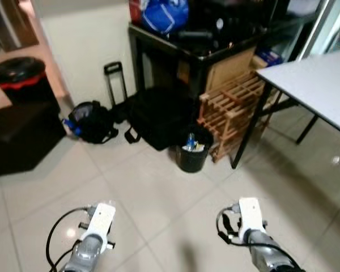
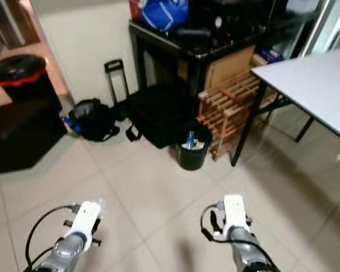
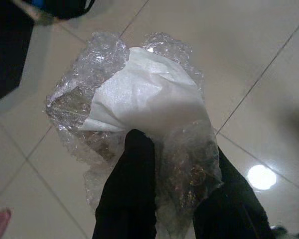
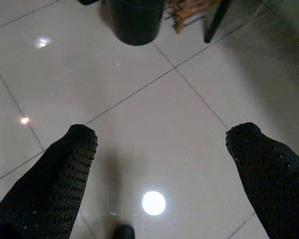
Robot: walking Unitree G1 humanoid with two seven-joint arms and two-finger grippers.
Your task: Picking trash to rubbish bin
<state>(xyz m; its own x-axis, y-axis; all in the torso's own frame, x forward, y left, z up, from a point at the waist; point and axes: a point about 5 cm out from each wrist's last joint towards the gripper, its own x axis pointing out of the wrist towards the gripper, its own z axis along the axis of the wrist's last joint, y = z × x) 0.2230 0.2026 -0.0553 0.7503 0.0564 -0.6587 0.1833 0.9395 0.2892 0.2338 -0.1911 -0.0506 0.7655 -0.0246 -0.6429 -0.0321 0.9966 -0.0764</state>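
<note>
My left gripper (image 3: 177, 154) is shut on a crumpled wad of clear bubble wrap with white paper (image 3: 139, 89), held above the tiled floor. A small round black rubbish bin (image 1: 191, 152) with a bottle and scraps inside stands on the floor ahead, next to a wooden rack; its base (image 4: 134, 22) also shows in the right wrist view. My right gripper (image 4: 164, 135) is open with nothing between its fingers, hanging over bare tiles short of the bin. Both arms, left (image 1: 96, 226) and right (image 1: 250, 221), reach forward at the near edge of the eye views.
A wooden rack (image 1: 232, 110) and a black shelf unit (image 1: 204, 51) stand behind the bin. A white table (image 1: 317, 82) with black legs is to the right. Black bags (image 1: 93, 122) and a case (image 1: 158, 119) lie left of the bin. A black and red bin (image 1: 20, 76) stands far left.
</note>
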